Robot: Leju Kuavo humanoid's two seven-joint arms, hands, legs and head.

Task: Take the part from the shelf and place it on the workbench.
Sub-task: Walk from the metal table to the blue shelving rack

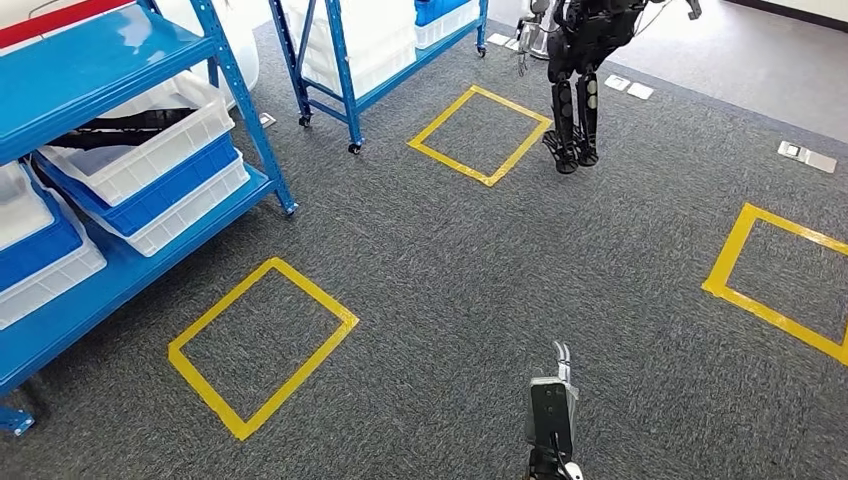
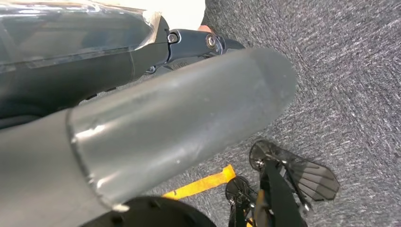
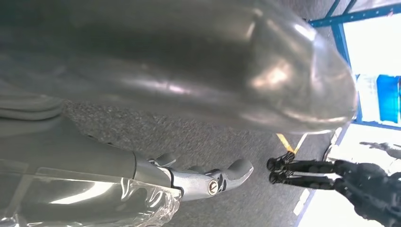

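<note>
A blue shelf [image 1: 120,50] stands at the left of the head view. On its bottom level, a white bin [image 1: 150,150] holds a long black part [image 1: 130,127]. My right hand [image 1: 553,408] hangs low near the bottom edge over the carpet, far from the shelf, with its fingers [image 1: 561,354] straight and nothing in it. The right wrist view shows that hand [image 3: 189,71] with its thick thumb and silver fingers [image 3: 208,182] apart and empty. In the left wrist view my left hand [image 2: 179,123] is over the carpet, thumb stretched out, holding nothing.
Yellow tape squares mark the grey carpet: one near the shelf [image 1: 262,345], one farther off [image 1: 480,135], one at the right [image 1: 775,285]. Another dark humanoid robot [image 1: 580,70] stands at the back. A second blue shelf [image 1: 370,50] with white bins is behind.
</note>
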